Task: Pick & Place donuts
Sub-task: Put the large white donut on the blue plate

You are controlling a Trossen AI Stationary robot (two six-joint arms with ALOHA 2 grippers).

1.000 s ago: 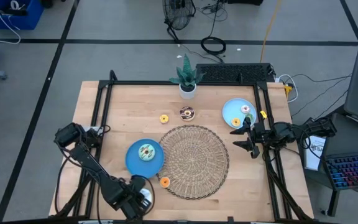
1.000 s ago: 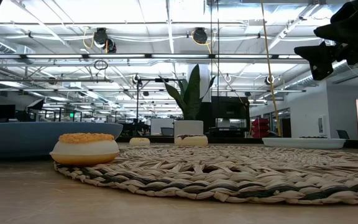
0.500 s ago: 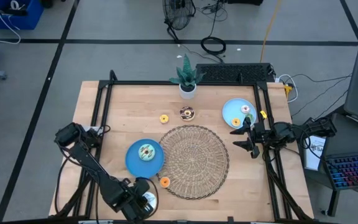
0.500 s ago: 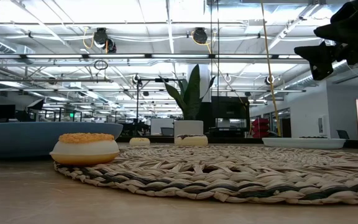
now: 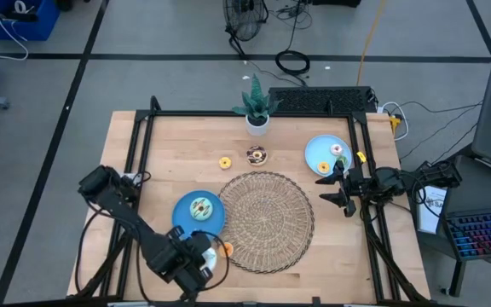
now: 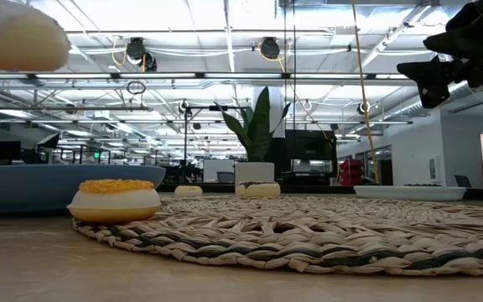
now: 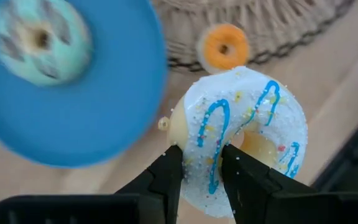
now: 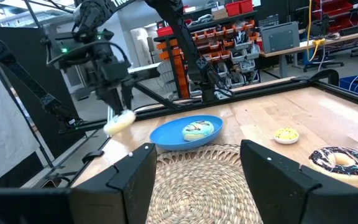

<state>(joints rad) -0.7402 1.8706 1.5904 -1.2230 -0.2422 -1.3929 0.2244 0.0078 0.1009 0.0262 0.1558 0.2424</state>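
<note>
My left gripper (image 5: 201, 258) hovers by the table's near edge, between the near blue plate (image 5: 186, 226) and the wicker mat (image 5: 267, 220). It is shut on a white donut with blue drizzle (image 7: 241, 134), which shows blurred in the low view (image 6: 15, 38). A mint donut (image 5: 199, 208) lies on that plate and an orange donut (image 5: 226, 249) rests at the mat's edge. Yellow (image 5: 225, 162) and brown (image 5: 257, 155) donuts lie on the wood beyond the mat. Three more donuts sit on the far right plate (image 5: 318, 152). My right gripper (image 5: 335, 189) waits open beside that plate. My left gripper pinches the white donut's ring (image 7: 204, 155) between its two fingers, one finger (image 7: 166, 177) on the outer rim and the other (image 7: 244, 180) at the hole's side. The fingers come from above. The donut is lifted clear of the table and tilted.
A potted plant (image 5: 257, 109) stands at the far edge behind the mat. A black frame rail (image 5: 135, 162) runs along the table's sides. Bare wood lies left of the near plate and along the near edge.
My left gripper, still shut on the white donut, has risen from low at the near edge and swung a little toward the mat and the orange donut. The donut now shows at the top of the low view. The right arm has kept still.
</note>
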